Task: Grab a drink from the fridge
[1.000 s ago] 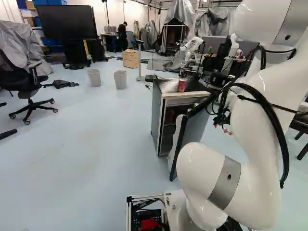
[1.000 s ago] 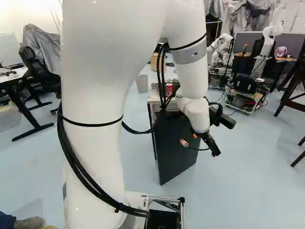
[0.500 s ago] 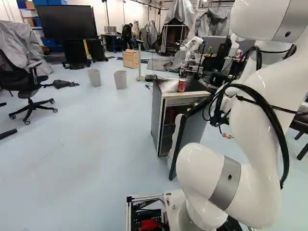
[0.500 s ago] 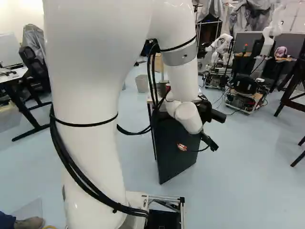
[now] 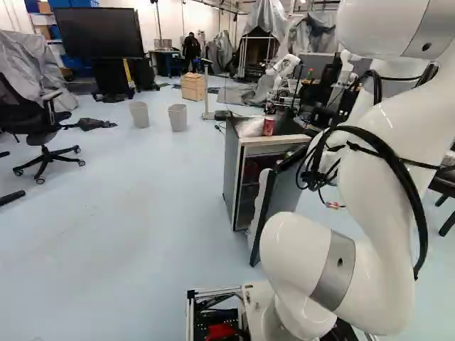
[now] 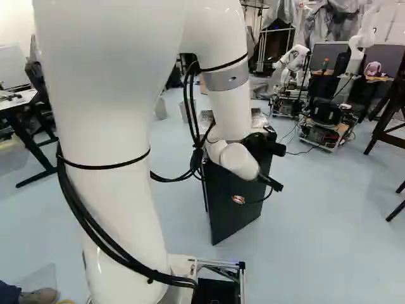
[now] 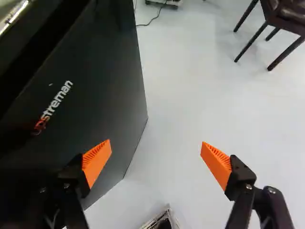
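The gripper [image 6: 262, 180] hangs low beside the opened fridge door [image 6: 231, 221], on the door's outer side. In the wrist view the gripper [image 7: 156, 156] is wide open with nothing between its orange pads; one finger stands over the door's dark face [image 7: 109, 86], the other over bare floor. In the left base view the fridge [image 5: 236, 177] stands with its front uncovered and its dark inside partly seen past the door; drinks in there cannot be made out. A red can [image 5: 269, 126] stands on the fridge top, hidden behind the arm in the right base view.
Another robot [image 6: 294, 63] stands behind the fridge, with a cart [image 6: 326, 130] to its right. Two bins [image 5: 178, 117] and a wooden box [image 5: 193, 87] stand further off. A dark chair [image 7: 288, 16] is beyond the gripper, on the side away from the door.
The arm has swung leftward in the right base view, bringing the gripper a little higher and nearer the fridge door. The base, fridge, door and can have not moved.
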{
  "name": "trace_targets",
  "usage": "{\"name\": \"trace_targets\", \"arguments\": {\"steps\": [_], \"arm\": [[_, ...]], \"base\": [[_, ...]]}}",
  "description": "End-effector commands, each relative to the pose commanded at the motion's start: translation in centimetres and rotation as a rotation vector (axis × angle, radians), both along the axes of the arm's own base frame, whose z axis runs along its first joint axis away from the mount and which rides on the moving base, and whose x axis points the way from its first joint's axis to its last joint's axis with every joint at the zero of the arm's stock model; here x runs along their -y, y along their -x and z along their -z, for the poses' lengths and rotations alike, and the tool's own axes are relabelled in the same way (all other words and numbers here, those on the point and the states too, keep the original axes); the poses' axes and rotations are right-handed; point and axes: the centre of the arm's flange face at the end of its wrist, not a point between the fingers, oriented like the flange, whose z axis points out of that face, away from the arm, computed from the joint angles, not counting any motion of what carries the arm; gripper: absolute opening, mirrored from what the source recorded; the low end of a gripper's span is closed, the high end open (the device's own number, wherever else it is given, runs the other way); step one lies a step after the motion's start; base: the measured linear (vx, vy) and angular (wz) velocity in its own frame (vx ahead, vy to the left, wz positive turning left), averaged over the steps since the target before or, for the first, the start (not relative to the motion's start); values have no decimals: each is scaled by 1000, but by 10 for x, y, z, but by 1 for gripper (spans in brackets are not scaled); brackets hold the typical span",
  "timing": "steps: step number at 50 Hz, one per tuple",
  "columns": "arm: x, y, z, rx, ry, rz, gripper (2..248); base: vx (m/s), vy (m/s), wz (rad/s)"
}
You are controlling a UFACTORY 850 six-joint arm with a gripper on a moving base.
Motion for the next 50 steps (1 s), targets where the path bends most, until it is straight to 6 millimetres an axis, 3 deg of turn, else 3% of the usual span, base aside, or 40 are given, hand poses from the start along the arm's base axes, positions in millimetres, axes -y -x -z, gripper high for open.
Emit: {"name": "trace_targets", "arguments": {"steps": [33,50], "arm": [[-43,48,-11,84,82,-128,247],[-76,54,-16,136,122,-279,247]], "base": [[0,0,0],[0,0,0]]}}
